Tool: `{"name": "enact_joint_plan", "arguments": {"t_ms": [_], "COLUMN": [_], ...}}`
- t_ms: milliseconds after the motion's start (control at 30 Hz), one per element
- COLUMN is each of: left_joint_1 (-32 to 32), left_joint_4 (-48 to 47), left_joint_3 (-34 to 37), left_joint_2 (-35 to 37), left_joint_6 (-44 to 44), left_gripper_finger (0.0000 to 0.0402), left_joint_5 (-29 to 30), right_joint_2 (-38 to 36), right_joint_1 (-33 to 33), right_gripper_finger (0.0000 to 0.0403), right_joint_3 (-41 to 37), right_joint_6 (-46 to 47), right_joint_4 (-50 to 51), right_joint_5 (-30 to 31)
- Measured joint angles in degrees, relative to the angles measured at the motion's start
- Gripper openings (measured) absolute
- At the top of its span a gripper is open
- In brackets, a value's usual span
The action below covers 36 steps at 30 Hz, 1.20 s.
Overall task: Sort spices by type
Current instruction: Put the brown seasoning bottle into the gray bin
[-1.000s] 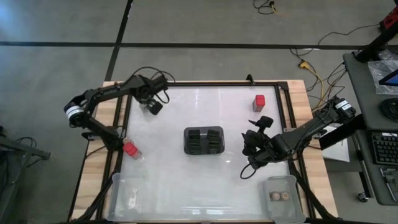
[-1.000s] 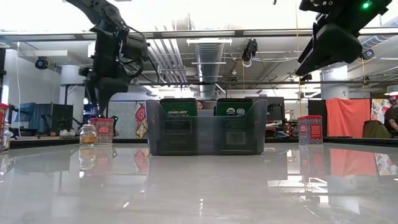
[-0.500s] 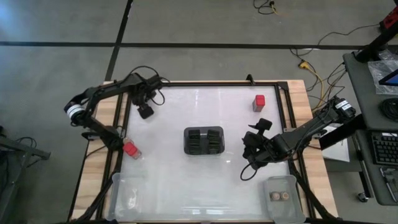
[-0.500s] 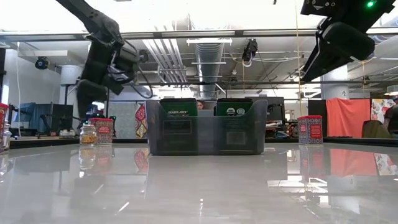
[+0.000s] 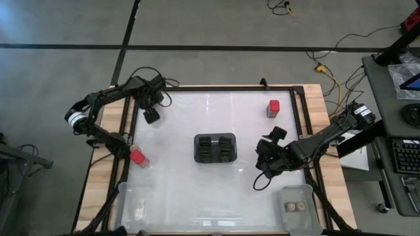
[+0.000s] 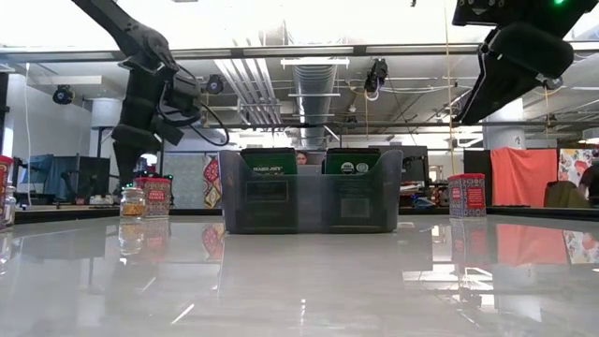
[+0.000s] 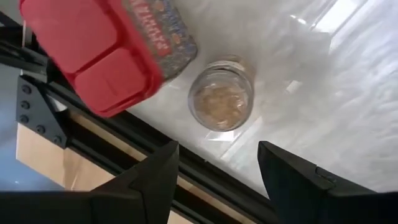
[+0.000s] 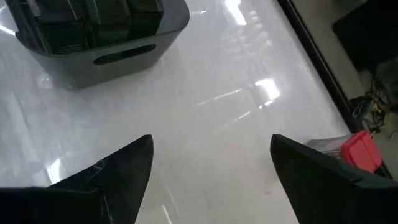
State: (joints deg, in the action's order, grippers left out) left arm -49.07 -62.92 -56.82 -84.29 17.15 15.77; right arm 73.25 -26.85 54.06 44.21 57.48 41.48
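A red boxy spice (image 5: 136, 156) stands near the table's left edge, and a small round jar (image 5: 146, 161) stands right beside it. Both show in the left wrist view, the box (image 7: 99, 50) and the jar (image 7: 221, 102), and in the low view (image 6: 154, 197) (image 6: 132, 201). A second red box (image 5: 273, 107) stands at the far right. My left gripper (image 5: 151, 115) is open and empty, hovering farther from the near edge than the left pair. My right gripper (image 5: 268, 156) is open and empty, raised just right of the holder.
A dark slotted holder (image 5: 215, 148) stands at the table's middle. One clear bin (image 5: 125, 196) sits at the near left. Another (image 5: 298, 193) at the near right holds two round jars (image 5: 294, 207). A black frame runs along the table's edges.
My left gripper has gone toward the table's left edge and now hangs over the left side, staying open. The spices have not moved.
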Motion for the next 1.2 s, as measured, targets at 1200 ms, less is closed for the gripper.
{"name": "enact_joint_plan", "arguments": {"t_ms": [1200], "left_joint_1": [-0.9], "left_joint_4": [16.6], "left_joint_3": [8.6], "left_joint_2": [0.3], "left_joint_6": [13.0], "left_gripper_finger": [0.0204], "left_joint_5": [-7.0], "right_joint_2": [0.0], "right_joint_1": [0.0], "right_gripper_finger": [0.0332], "right_joint_3": [0.0], "right_joint_6": [5.6], "right_joint_4": [-1.3], "right_joint_5": [-3.0]}}
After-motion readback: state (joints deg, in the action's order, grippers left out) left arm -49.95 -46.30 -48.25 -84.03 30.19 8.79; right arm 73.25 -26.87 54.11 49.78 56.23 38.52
